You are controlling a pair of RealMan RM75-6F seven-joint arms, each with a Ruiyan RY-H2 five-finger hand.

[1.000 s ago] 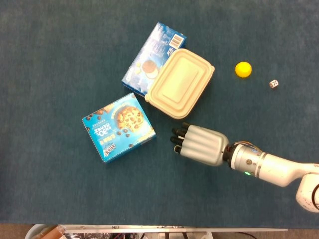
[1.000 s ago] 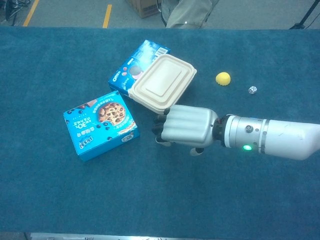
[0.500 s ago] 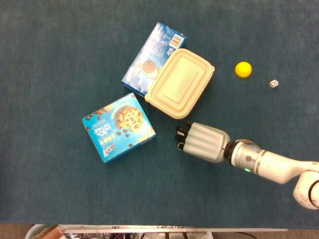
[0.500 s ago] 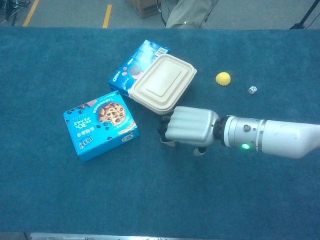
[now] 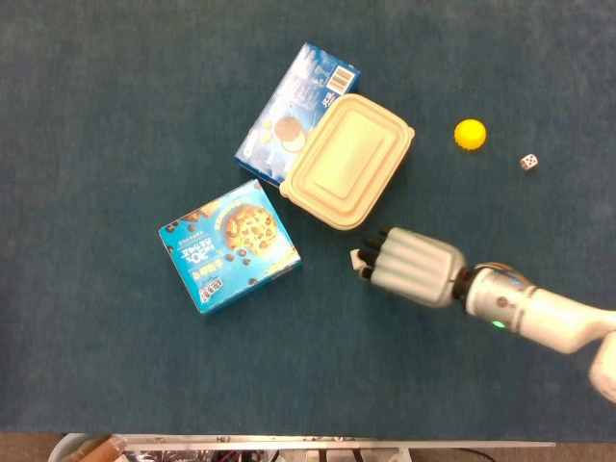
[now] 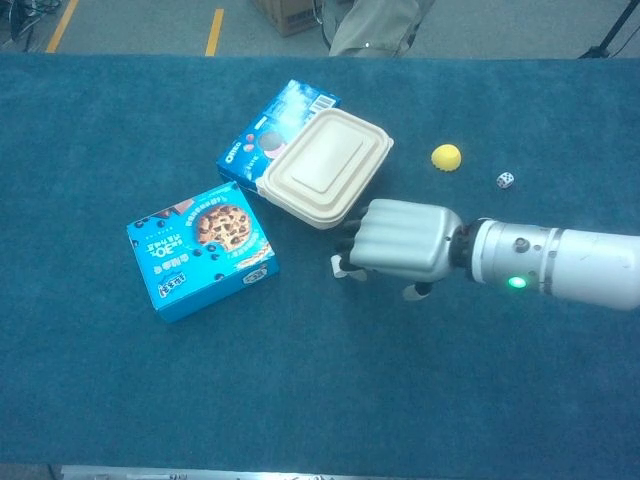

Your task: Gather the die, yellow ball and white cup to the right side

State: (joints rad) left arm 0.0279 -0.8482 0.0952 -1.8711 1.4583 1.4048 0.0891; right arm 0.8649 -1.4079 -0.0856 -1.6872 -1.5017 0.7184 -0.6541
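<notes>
White cup [image 5: 357, 258], not in view, right hand's [image 5: 414, 265] curled grip empty; orientation beyond telling.

Yellow ball [image 5: 470, 134]; white die [image 5: 528, 162], dark dots; teal tablecloth [image 5: 115, 115].

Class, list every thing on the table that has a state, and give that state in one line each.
Beige container: lid closed, leaning on the Oreo box.
Oreo box: closed, flat.
Cookie box: closed, flat.
Yellow ball: loose on the cloth.
Die: loose, right of the ball.
Right hand: fingers partly curled, holding nothing.
</notes>
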